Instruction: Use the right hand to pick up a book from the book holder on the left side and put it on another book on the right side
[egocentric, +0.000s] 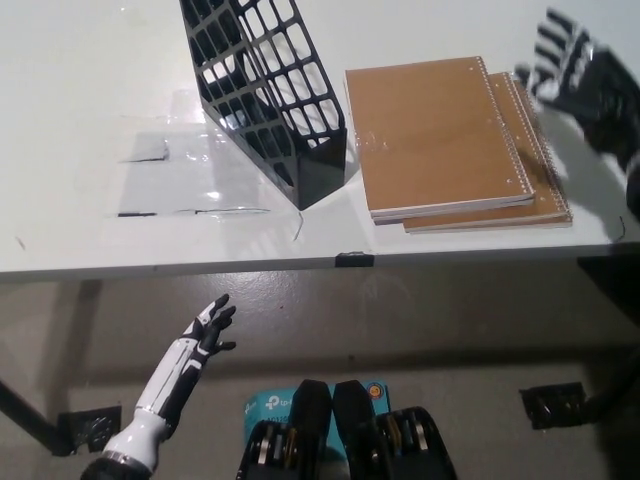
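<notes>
A black mesh book holder stands on the white table, left of centre, and looks empty. To its right lie three brown spiral-bound books stacked one on the other, the lower ones showing along the right edge. My black right hand hovers open above the table at the far right, just beyond the stack's upper right corner, holding nothing. My white left hand rests open below the table's front edge at the lower left.
A clear plastic sheet lies flat on the table left of the holder. The table's front edge runs across the middle of the picture, with floor below it. A blue box sits on the floor.
</notes>
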